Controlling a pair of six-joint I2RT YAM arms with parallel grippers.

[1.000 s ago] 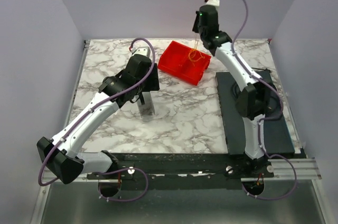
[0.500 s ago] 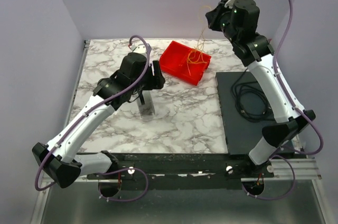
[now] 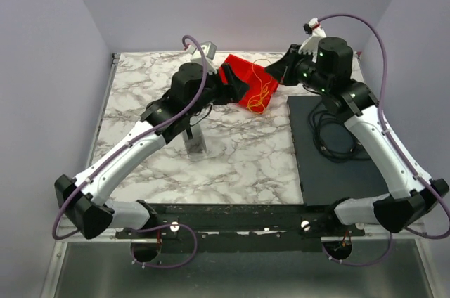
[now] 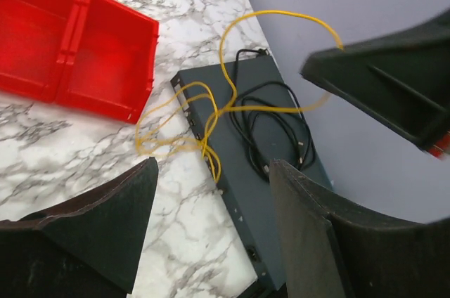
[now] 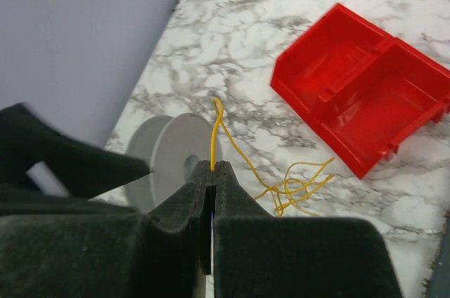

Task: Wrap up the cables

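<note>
The cable is a thin yellow wire. My right gripper (image 5: 212, 166) is shut on one end of it, and the wire (image 5: 223, 133) runs out from the tips to a loose tangle (image 5: 295, 187) hanging below. In the top view the tangle (image 3: 259, 94) hangs in front of the red bin (image 3: 242, 69), just left of my right gripper (image 3: 276, 73). My left gripper (image 3: 239, 87) is open and empty, close to the left of the hanging wire. In the left wrist view the loops (image 4: 204, 129) hang beyond my open left gripper (image 4: 211, 235).
A grey spool (image 5: 176, 161) on its stand (image 3: 195, 140) sits mid-table under the left arm. A dark mat (image 3: 337, 171) at the right carries a coiled black cord (image 3: 329, 136). The red bin (image 4: 77, 45) is two-compartment and shows empty.
My right gripper rose and came toward the front from high over the back of the table, carrying the yellow wire out of the bin. My left gripper moved right, up to the hanging wire.
</note>
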